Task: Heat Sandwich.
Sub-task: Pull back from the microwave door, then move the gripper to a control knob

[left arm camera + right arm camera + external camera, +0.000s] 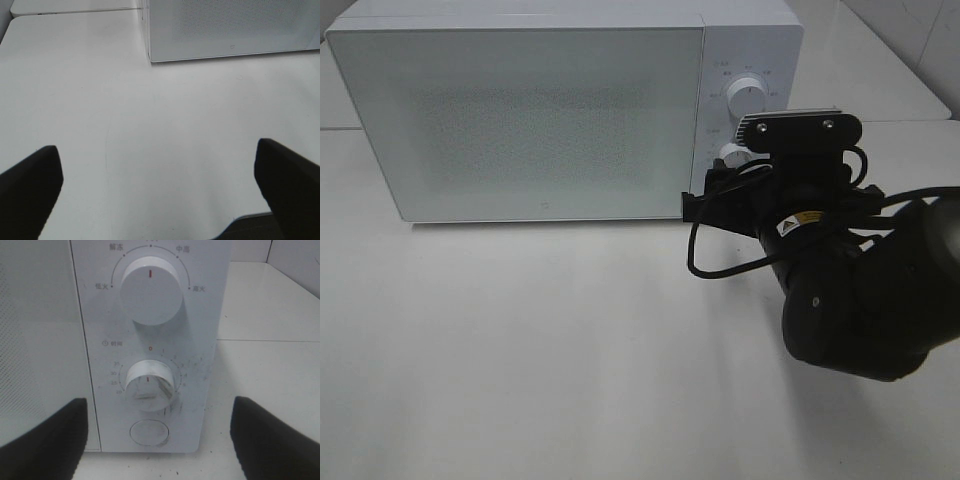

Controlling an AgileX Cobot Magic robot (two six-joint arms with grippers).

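The sandwich is out of view. The white microwave (520,110) stands at the back of the table with its door shut. My right gripper (157,440) is open and faces the control panel close up, its fingers (45,440) spread on either side below the timer knob (150,385), touching nothing. The power knob (151,290) is above it and a round button (148,432) below. The right arm (840,290) hides the lower panel in the exterior view. My left gripper (160,190) hangs open over bare table, with the microwave's lower corner (150,57) ahead of it.
The white table (570,350) runs in front of the microwave. A seam to a second tabletop (75,11) lies behind the microwave's left side. The table's near edge (250,220) shows by the left gripper. A black cable (705,265) loops off the right wrist.
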